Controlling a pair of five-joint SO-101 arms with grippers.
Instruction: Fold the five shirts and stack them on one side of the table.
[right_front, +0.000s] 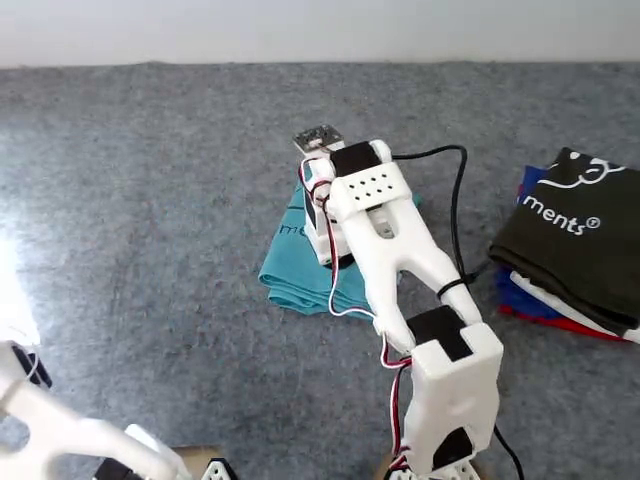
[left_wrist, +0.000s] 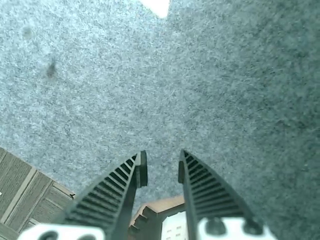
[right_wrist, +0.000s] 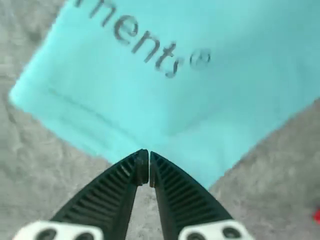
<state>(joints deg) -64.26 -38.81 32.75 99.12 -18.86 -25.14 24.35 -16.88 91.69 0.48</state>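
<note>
A teal shirt (right_front: 293, 278) lies folded on the grey table cover near the middle, with dark print on its upper face. My right arm (right_front: 385, 235) stretches over it from the near side. In the right wrist view my right gripper (right_wrist: 149, 167) is shut, its tips hanging over the near edge of the teal shirt (right_wrist: 175, 90); I see no cloth between the fingers. My left gripper (left_wrist: 162, 170) is slightly open over bare grey cover, holding nothing. The left arm (right_front: 60, 430) rests at the near left corner.
At the right edge of the table sits a stack of folded shirts (right_front: 575, 235): black on top, with blue, white and red beneath. A black cable (right_front: 455, 200) runs along the right arm. The table's near edge (left_wrist: 30, 195) lies close to the left gripper.
</note>
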